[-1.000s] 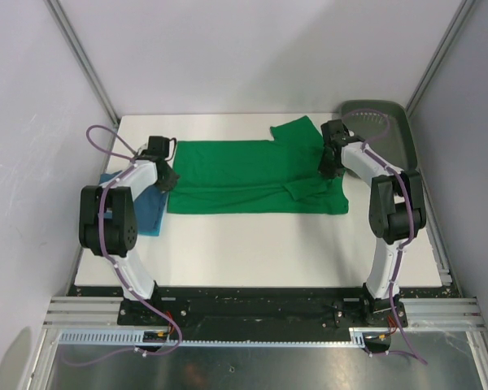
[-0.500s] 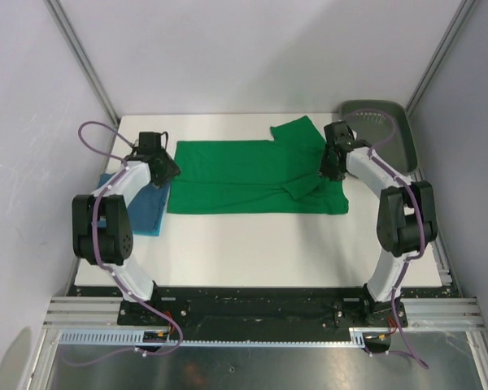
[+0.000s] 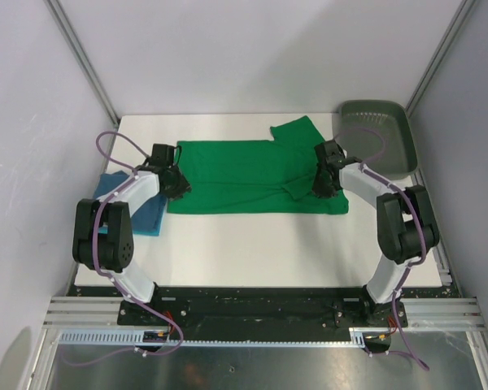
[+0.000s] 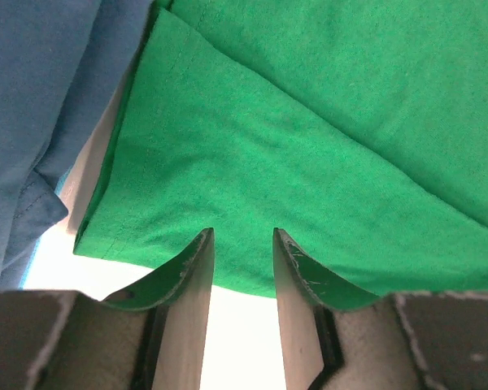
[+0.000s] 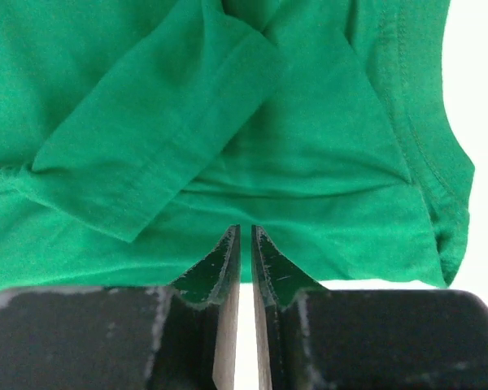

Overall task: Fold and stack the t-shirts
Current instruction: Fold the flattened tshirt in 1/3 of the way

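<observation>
The white surface (image 3: 252, 252) carries everything, and most of its middle is taken by the green t-shirt (image 3: 236, 175), laid out lengthwise from left to right, largely flat, with one sleeve (image 3: 297, 130) sticking out toward the far side and the other sleeve (image 5: 146, 130) turned in over the body. The grey-green tray (image 3: 386, 130) sits at the far right corner, apart from the cloth. The teal blue t-shirt (image 3: 152, 218) lies folded at the left edge, just beside the green one and partly under the left arm. The left end effector (image 3: 179, 185) is low over the green shirt's left near corner, its fingers spread with bare surface showing between them. The right end effector (image 3: 319, 185) is low over the neck end, fingers almost pressed together with only a slit between; whether the hem is nipped there I cannot tell. This looks like the start of a lengthwise fold of the green shirt. The next move likely calls for a firm pinch on the near edge at both ends, then an even lift across; an uneven grip could skew the fold.
</observation>
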Action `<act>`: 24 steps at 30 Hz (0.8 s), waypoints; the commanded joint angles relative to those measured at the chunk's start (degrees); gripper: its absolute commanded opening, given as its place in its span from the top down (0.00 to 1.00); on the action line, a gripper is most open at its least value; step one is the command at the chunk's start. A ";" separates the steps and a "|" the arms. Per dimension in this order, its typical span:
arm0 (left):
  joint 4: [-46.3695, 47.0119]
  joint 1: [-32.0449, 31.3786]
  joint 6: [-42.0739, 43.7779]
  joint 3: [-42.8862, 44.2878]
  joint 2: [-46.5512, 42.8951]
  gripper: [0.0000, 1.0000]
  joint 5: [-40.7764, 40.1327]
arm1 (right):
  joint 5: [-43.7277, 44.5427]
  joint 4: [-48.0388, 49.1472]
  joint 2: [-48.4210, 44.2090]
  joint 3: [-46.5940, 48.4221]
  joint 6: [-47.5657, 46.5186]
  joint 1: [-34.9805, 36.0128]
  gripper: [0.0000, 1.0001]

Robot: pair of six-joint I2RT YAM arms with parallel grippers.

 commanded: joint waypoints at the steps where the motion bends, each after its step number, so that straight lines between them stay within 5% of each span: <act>1: 1.33 -0.21 -0.73 0.05 -0.66 0.61 0.75 | -0.36 6.64 2.80 0.21 0.08 -0.32 0.86; 24: 1.29 -0.25 0.04 0.44 0.08 0.62 0.75 | 0.59 9.86 9.57 8.18 -1.49 -2.14 0.74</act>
